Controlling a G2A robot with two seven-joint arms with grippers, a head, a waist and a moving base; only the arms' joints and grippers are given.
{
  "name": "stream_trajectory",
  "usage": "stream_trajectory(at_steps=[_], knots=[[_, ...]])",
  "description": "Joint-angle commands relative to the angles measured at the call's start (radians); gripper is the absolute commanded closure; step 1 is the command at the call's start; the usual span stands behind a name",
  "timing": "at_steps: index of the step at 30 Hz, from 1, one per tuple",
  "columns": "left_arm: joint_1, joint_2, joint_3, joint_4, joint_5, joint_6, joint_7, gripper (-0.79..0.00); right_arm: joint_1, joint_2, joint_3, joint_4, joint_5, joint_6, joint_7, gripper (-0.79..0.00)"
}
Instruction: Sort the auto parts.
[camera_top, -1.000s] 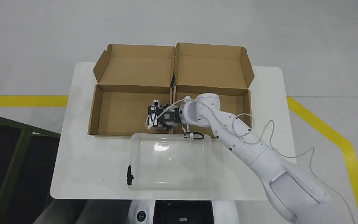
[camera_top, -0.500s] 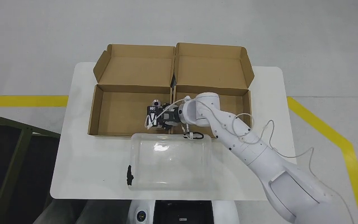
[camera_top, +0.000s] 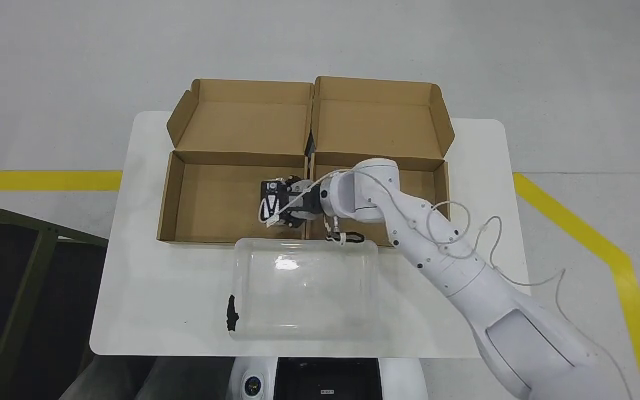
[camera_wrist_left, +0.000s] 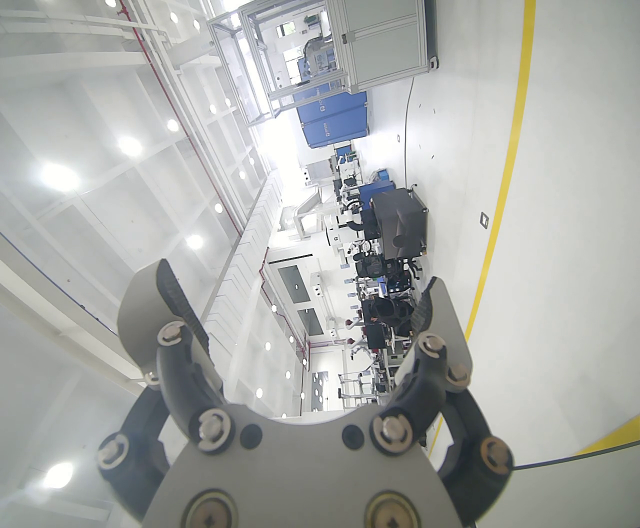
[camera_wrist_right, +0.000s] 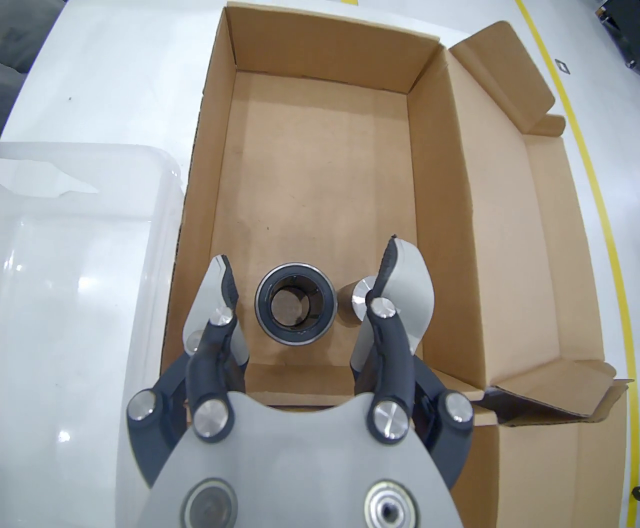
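Note:
My right gripper (camera_wrist_right: 307, 265) hangs open above the left cardboard box (camera_wrist_right: 320, 165), near its end wall. Between its fingers a black hollow cylinder (camera_wrist_right: 295, 305) stands upright on the box floor, touching neither finger. A small silver-topped cylinder (camera_wrist_right: 359, 299) stands right beside it, partly behind one finger (camera_wrist_right: 400, 270). In the top view the right gripper (camera_top: 270, 205) sits over the left box (camera_top: 215, 200) close to the divider. My left gripper (camera_wrist_left: 300, 282) is open with nothing in it, pointing out into the room.
A second open cardboard box (camera_top: 420, 185) adjoins on the right, both with lids folded back. A clear plastic bin (camera_top: 305, 290) stands in front of the boxes, a small black part (camera_top: 232, 312) at its left edge. The bin's wall (camera_wrist_right: 75, 250) is close to the right gripper.
The right gripper has shifted slightly to the left and farther back over the left box. The bin and boxes have not moved.

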Motion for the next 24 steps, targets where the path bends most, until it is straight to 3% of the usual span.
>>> stream_trajectory(at_steps=[1,8,24], knots=[[0.0,0.0,0.0,0.0,0.0,0.0,0.0,-0.785,-0.004,0.005,0.017,-0.028,0.006,-0.004,0.002,-0.529],[0.0,0.0,0.0,0.0,0.0,0.0,0.0,-0.785,-0.042,0.029,0.093,-0.146,0.036,-0.019,0.012,-0.548],[0.0,0.0,0.0,0.0,0.0,0.0,0.0,-0.785,-0.254,0.107,0.325,-0.441,0.073,-0.05,0.059,-0.597]])
